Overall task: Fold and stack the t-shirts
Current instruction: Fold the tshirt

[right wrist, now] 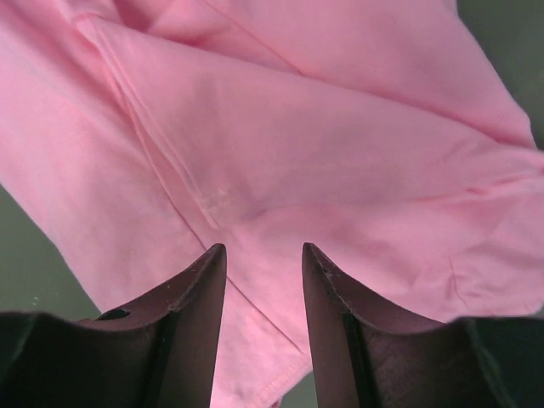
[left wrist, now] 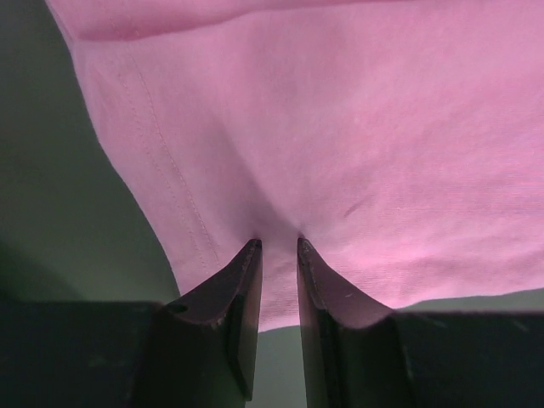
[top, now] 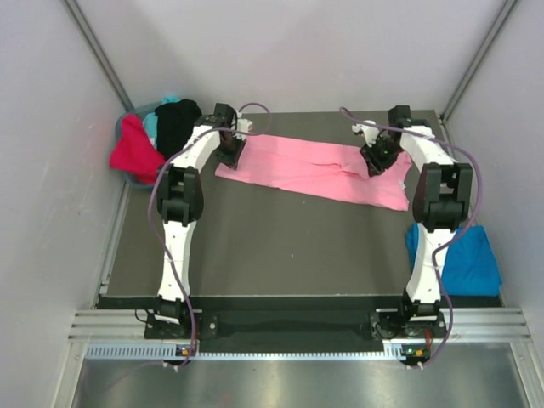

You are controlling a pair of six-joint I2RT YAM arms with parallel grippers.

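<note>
Pink t-shirt [top: 297, 166], far half of table [top: 255, 246], a gripper at each end.
Left gripper [left wrist: 279, 242] nearly closed, cloth puckered between tips, seemingly pinched; right gripper [right wrist: 263, 248] part-open over cloth, holding nothing; it should bite both layers before lifting level, together.

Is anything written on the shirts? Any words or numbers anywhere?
None can be read. The pink shirt is plain, and so is the blue shirt. Apart from a small white tag at the pink shirt's right end, no tag, label or sign shows anywhere else.
</note>
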